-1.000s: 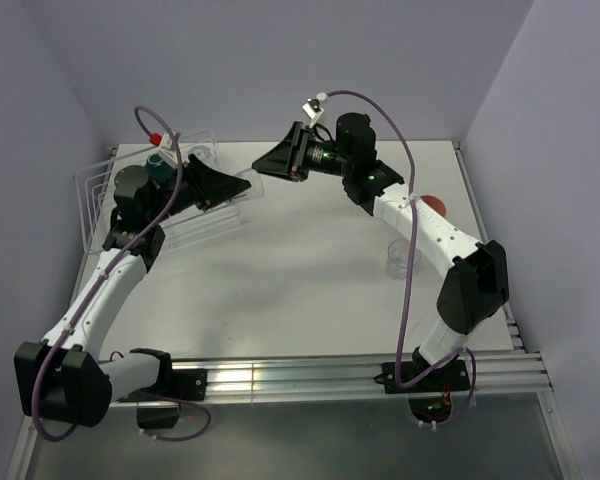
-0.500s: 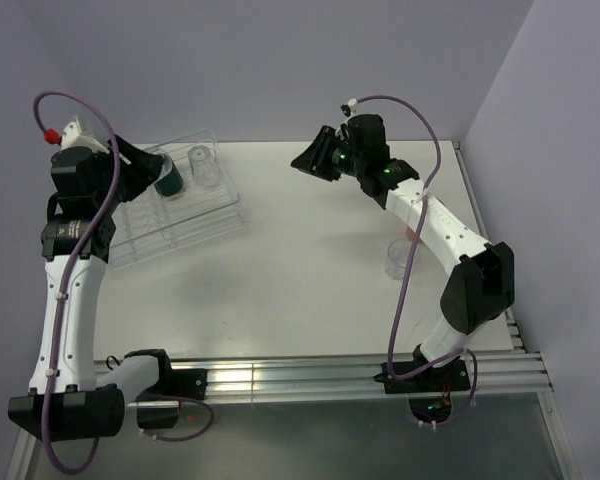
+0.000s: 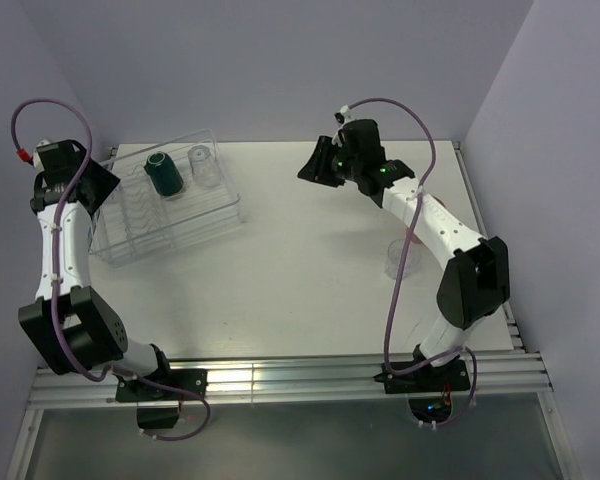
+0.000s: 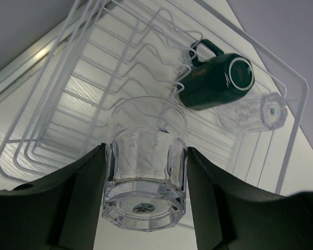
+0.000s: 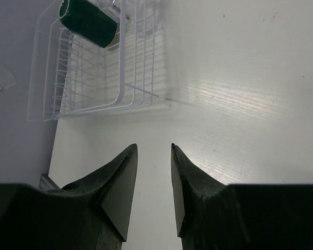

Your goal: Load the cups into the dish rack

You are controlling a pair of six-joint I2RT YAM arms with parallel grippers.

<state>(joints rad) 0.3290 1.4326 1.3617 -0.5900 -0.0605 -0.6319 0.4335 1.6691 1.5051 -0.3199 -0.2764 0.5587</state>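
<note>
The left gripper (image 4: 145, 161) is clamping a clear faceted tumbler (image 4: 146, 172) above the dish rack's (image 4: 68, 99) thin ribbed wires, its thick base facing the wrist camera. In the rack, the glossy dark green mug (image 4: 215, 79) is standing beside another clear tumbler (image 4: 265, 110). The right gripper (image 5: 154, 177) is hanging empty, fingers slightly apart, over the white bench (image 5: 240, 104).

From my overhead view the left gripper (image 3: 98, 188) sits at nine o'clock, and I can't make out its fingers or the tumbler (image 4: 145, 161) they carry — the wrist hides them there. The salmon-pink cup (image 3: 432, 203) at three o'clock is almost wholly behind the right arm (image 3: 425, 215). On the right wrist feed the green mug (image 5: 88, 16) is cut by the top edge — the dish rack (image 5: 120, 67) too.
</note>
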